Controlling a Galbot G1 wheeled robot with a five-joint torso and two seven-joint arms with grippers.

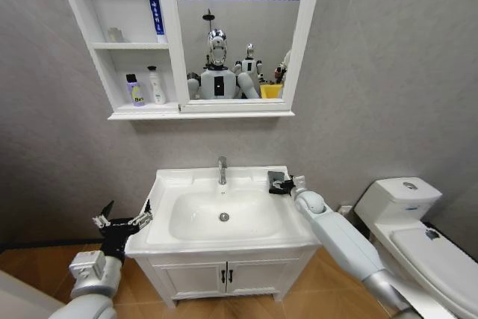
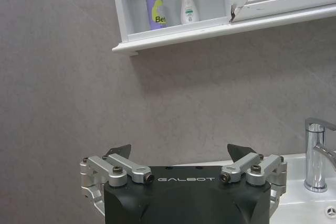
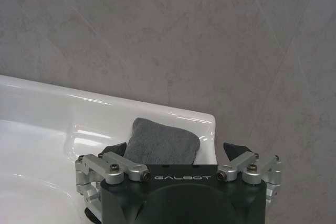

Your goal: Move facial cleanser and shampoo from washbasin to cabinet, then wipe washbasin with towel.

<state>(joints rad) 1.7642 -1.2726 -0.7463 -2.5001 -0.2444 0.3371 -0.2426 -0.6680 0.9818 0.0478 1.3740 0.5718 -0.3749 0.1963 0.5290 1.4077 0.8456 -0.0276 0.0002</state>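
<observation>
From the head camera I see my left gripper hanging just off the washbasin's left edge, its metal-linked fingers spread apart and holding nothing. In the left wrist view those same fingers stand wide open in front of a mottled grey wall, with the chrome tap at the side. Above it sits the cabinet, white and boxy, with narrow open shelves and a framed mirror. On its lowest shelf stand a purple bottle with a black cap and a white bottle side by side; a tall blue-and-white tube leans on the top shelf against the mirror frame.

The washbasin is glossy white ceramic, rectangular with an oval bowl, on a white vanity with two doors and dark handles. The floor below is warm wood-toned.

My right gripper reaches to the basin's back right corner. The right wrist view shows what the head view hardly does: the towel, a soft dark grey folded cloth with a fuzzy nap, lies on the rim in that corner, and the fingers are spread to either side of it, not closed on it. To the far right stands a white toilet.
</observation>
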